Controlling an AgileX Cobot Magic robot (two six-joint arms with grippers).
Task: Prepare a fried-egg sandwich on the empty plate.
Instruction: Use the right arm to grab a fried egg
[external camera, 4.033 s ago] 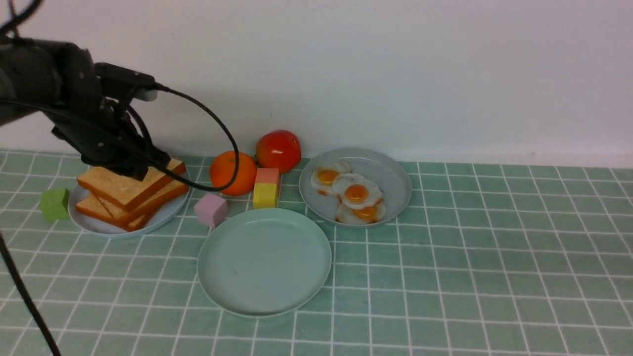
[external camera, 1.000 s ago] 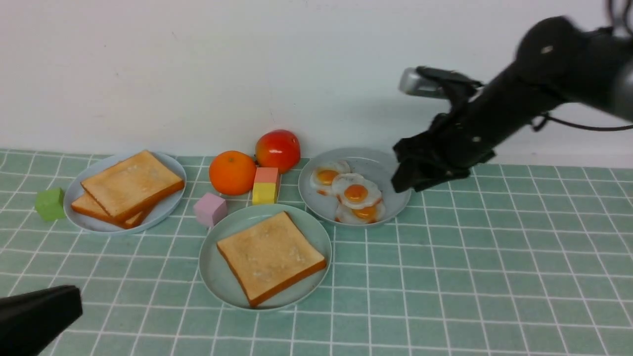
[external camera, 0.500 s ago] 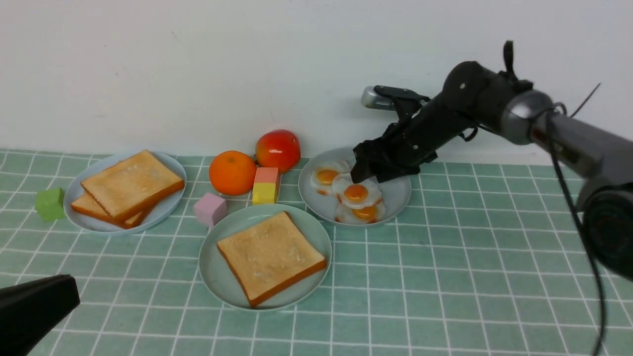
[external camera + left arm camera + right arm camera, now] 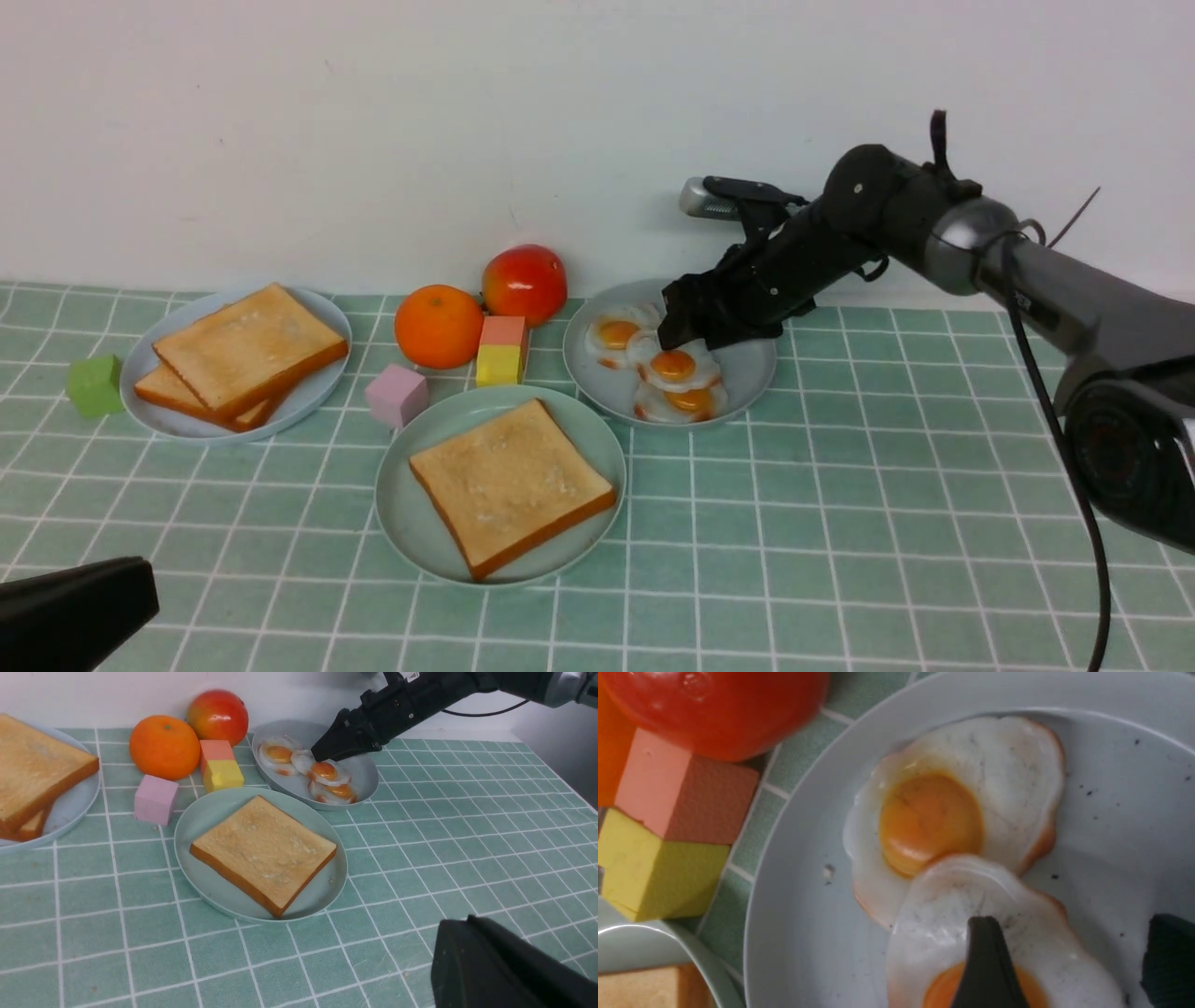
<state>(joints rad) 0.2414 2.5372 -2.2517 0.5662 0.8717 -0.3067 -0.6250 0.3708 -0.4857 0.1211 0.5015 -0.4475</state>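
Note:
The mint-green plate sits front and centre with one toast slice lying flat on it. Three fried eggs lie on the grey-blue speckled plate behind it to the right. My right gripper is open and low over the middle egg. In the right wrist view one finger is over that egg's yolk and the other finger is beyond the egg's edge, over bare plate. My left gripper is shut and empty at the front left; it also shows in the left wrist view.
A pale plate at the back left holds two stacked toast slices. An orange, a red fruit, a pink-and-yellow block, a pink cube and a green cube stand nearby. A wall runs behind.
The toast that my left gripper held over the left plate now lies on the mint-green plate, and the left arm is back at the front left. The right arm has moved left and down onto the eggs.

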